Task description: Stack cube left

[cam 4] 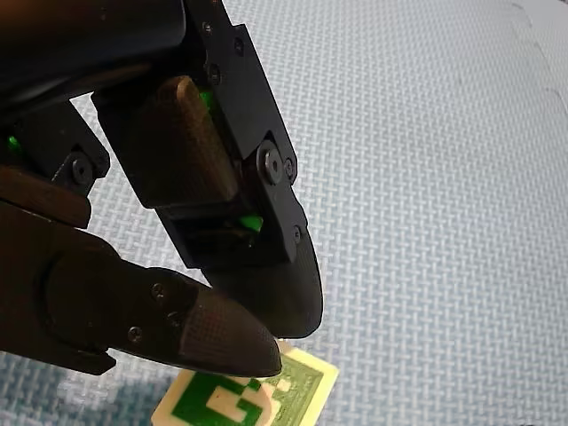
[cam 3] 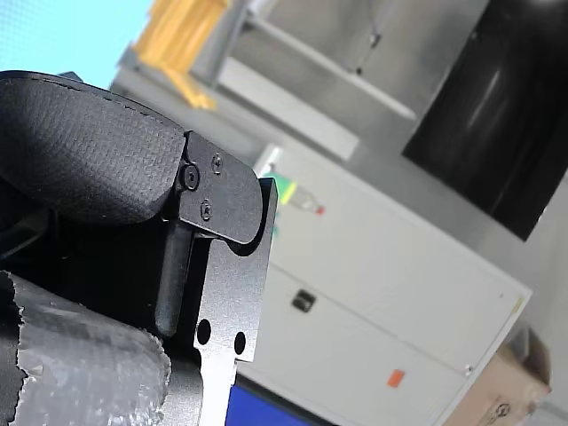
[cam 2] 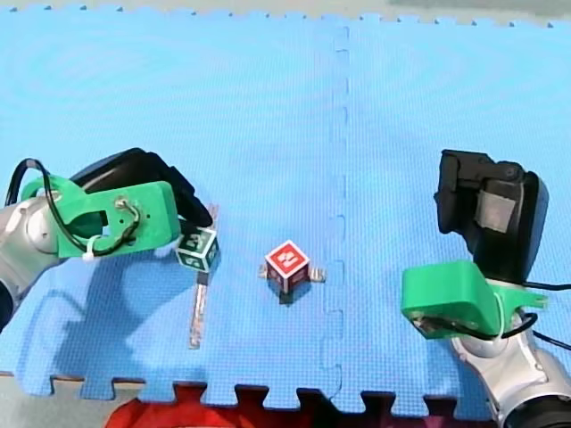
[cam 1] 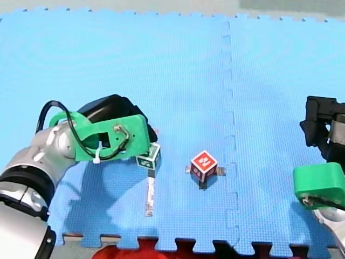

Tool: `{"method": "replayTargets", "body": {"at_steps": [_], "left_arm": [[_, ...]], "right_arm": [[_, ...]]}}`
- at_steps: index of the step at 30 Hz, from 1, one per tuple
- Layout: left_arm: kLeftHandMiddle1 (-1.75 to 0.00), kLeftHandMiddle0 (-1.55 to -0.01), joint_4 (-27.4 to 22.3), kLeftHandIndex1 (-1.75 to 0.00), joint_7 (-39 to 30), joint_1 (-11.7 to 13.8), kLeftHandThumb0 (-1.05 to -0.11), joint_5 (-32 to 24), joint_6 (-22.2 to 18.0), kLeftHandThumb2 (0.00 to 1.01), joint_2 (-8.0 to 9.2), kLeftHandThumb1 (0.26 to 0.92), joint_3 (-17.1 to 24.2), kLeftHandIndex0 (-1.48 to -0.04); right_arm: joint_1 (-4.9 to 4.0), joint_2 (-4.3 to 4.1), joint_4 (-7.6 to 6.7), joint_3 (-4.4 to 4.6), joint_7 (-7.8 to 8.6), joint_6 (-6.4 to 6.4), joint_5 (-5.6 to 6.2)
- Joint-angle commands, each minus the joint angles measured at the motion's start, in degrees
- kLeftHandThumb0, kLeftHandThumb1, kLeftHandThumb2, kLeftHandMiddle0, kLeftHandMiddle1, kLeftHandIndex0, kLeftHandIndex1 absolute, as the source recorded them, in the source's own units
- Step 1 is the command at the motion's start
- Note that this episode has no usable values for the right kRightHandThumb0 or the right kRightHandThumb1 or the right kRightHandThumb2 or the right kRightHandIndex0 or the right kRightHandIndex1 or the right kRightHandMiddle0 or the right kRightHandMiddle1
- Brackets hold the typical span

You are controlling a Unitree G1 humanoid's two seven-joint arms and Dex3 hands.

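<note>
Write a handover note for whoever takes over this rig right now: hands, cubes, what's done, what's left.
Left hand: at the green cube, front left of the blue mat; a grip cannot be confirmed.
Right hand: open, holding nothing, over the mat's right side.
Red cube: on the mat, to the right of the green cube and apart from it.
Done: nothing stacked yet.
Left: secure the green cube, lift it, and probably set it on the red cube.

You're in a robotics lab or test room, by the look: blue puzzle-edge foam mat [cam 1: 161, 65] as work surface, red cube [cam 2: 287, 261] & green cube [cam 2: 197, 250] w/ printed markers, grey metal cabinet [cam 3: 382, 293] & cardboard box [cam 3: 508, 395] in bkgd.
</note>
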Motion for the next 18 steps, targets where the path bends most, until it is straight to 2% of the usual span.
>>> {"method": "replayTargets", "body": {"at_steps": [1,13,14,15,17,18], "left_arm": [[-1.75,-0.93,-0.1,0.00,-0.2,0.2,-0.481,-0.3,-0.5,0.00,0.31,0.843,0.5,-1.27],[-1.75,-0.93,-0.3,0.00,-0.4,0.3,-0.480,-0.7,-2.1,0.00,0.44,0.833,1.2,-1.27],[-1.75,-0.91,-0.2,0.00,-1.7,0.4,-0.529,-1.5,-2.3,0.00,0.43,0.822,1.8,-1.14],[-1.75,-0.88,-0.2,0.00,-3.3,0.4,-0.640,-2.3,-2.6,0.01,0.45,0.814,2.5,-0.87],[-1.75,-0.82,-0.1,0.00,-6.3,0.5,-0.923,-3.7,-3.2,0.02,0.59,0.853,3.6,-0.48],[-1.75,-0.78,-0.2,0.00,-7.1,0.6,-0.984,-4.1,-3.3,0.03,0.64,0.871,3.9,-0.36]], "right_arm": [[0.07,-0.17,0.00,-0.01,0.05,-0.16,0.19],[-0.14,-0.18,0.51,0.13,-0.30,-0.15,0.13],[-0.12,-0.19,0.55,0.13,-0.28,-0.18,0.16],[-0.12,-0.20,0.59,0.13,-0.26,-0.21,0.19],[-0.11,-0.19,0.64,0.14,-0.25,-0.25,0.22],[-0.09,-0.17,0.63,0.15,-0.27,-0.26,0.21]]}}
